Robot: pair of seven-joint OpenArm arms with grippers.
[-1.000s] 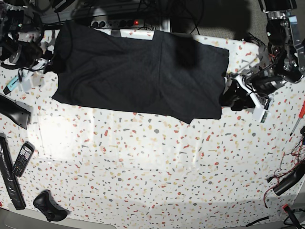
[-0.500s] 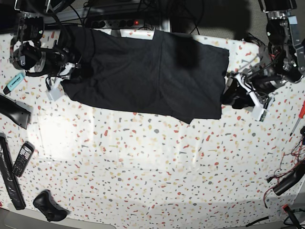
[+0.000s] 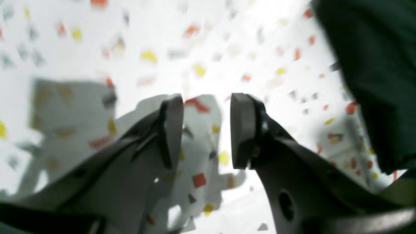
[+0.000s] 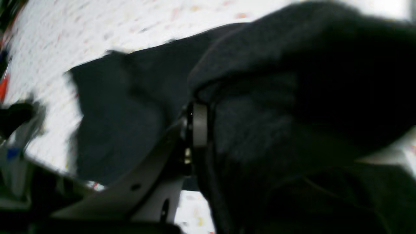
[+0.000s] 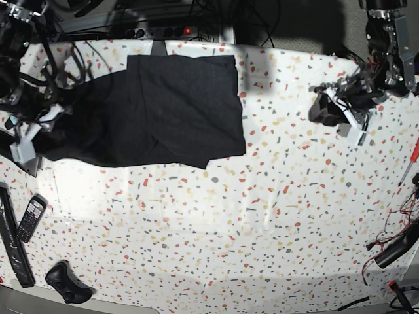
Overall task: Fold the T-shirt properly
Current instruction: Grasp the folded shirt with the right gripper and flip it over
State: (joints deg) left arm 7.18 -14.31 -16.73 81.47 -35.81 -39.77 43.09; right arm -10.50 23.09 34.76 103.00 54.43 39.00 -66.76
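Clamped on black cloth, my right end effector (image 4: 203, 125) grips a bunched fold of the T-shirt (image 5: 163, 111) at the garment's near edge; in the right wrist view one pale pad shows edge-on with fabric pressed against it, and the other finger is buried under the cloth. From that grip the T-shirt spreads away across the speckled worktop (image 5: 262, 216) toward my other arm, lying mostly flat with a raised ridge of fabric just beside the pinched spot. Its far edge ends roughly mid-worktop, well apart from my left end effector (image 3: 206, 130).

On that side my jaws stand apart with nothing between them; through the gap I see only the terrazzo-patterned surface, and both grey pads are bare. In the left wrist view a dark mass fills the upper corner to one side of the fingers, not touching them; I cannot tell what it is. In the base view the left end effector (image 5: 340, 111) sits above the worktop, away from the shirt.

Below my right end effector, along the worktop edge, lie a black mobile phone (image 5: 31, 218) with a keypad, a long dark bar (image 5: 12, 242) beside it, and a black mouse-like object (image 5: 65, 282) nearer the front corner. A power strip (image 5: 163, 29) with a red light sits beyond the shirt's far hem.
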